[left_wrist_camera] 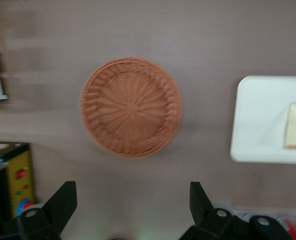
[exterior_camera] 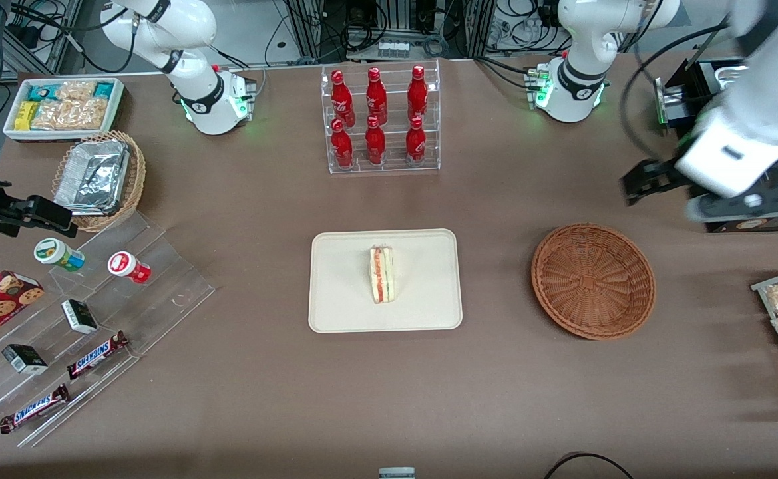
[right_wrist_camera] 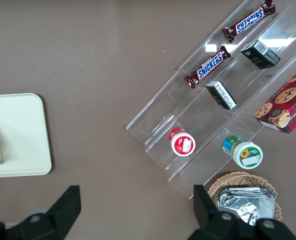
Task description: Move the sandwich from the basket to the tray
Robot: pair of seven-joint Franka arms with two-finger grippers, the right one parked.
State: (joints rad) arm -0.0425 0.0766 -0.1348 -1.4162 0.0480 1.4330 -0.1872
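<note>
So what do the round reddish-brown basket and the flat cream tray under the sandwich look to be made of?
Round reddish-brown basket: woven wicker or rattan, going by the radiating weave; matte. Flat cream tray: smooth and matte, probably moulded plastic or pulp; can't tell which. The sandwich wedge lies on it. The gripper is open, above the table farther from the front camera than the basket.

We see a brown table (exterior_camera: 242,392) under even light, and at its edge farthest from the front camera, metal framing strung with black cables (exterior_camera: 389,30).
</note>
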